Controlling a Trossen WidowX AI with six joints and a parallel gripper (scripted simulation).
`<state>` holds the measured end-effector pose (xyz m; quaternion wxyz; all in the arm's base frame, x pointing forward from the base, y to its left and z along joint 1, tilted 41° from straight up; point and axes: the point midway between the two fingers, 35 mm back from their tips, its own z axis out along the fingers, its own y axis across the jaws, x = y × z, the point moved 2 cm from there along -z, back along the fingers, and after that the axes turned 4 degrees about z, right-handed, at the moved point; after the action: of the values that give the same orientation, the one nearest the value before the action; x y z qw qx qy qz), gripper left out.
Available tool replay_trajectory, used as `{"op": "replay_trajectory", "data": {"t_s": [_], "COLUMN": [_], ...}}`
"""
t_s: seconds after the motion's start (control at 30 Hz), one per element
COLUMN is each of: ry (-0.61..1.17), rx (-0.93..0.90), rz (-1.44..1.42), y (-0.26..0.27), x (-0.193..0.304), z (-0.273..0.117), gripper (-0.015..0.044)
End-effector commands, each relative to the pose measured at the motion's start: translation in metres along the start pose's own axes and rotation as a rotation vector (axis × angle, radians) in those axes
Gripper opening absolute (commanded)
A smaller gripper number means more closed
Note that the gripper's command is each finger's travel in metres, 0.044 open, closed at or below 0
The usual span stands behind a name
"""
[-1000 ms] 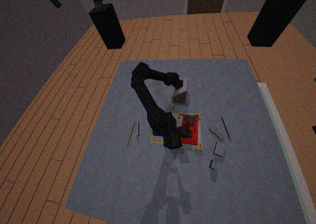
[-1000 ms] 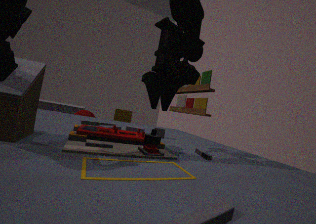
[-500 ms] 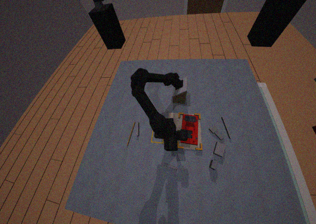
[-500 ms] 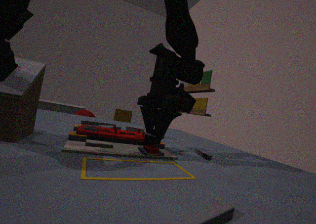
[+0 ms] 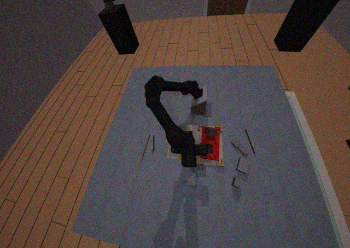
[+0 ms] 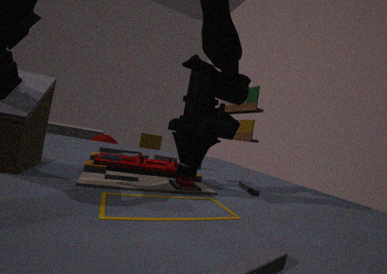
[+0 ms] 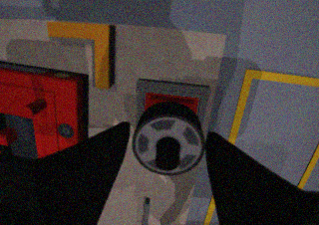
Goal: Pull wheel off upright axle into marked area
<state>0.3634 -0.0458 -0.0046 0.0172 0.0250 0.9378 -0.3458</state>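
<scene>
Pincer (image 7: pixel 168 144) lowered straight over the wheel (image 7: pixel 168 138), fingers half open and flanking the rim on both sides; a sliver of gap on each side, so nothing gripped yet. Wheel seated on the upright axle (image 7: pixel 167 153), atop a small red-and-grey mount (image 7: pixel 171 97) on the pale board (image 6: pixel 140 181), near the middle of the table (image 5: pixel 254 104). Yellow-outlined marked area (image 6: pixel 162 205) just beside the board, on the side toward the table's left edge in the top view.

Likely risks: closing off-centre, pushing the wheel sideways and jamming it on the axle. Gripping too high on the rim, with the dark tyre slipping out during the pull. Pulling at a tilt rather than along the axle, binding the hub or dragging the board. Swinging across too low and clipping the red block (image 5: pixel 210 142) or the board edge.
</scene>
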Motion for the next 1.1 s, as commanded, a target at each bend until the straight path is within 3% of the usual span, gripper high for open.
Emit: {"op": "replay_trajectory", "data": {"t_s": [0.0, 0.17, 0.37, 1.07], "ry": [0.0, 0.0, 0.0, 0.001], "rx": [0.0, 0.0, 0.0, 0.0], "rz": [0.0, 0.0, 0.0, -0.002], "y": [0.0, 0.0, 0.0001, 0.0004], "x": [-0.0001, -0.0001, -0.0002, -0.0005], "z": [-0.0001, -0.0001, -0.0012, -0.008], "gripper": [0.0175, 0.0142, 0.0, 0.0]}}
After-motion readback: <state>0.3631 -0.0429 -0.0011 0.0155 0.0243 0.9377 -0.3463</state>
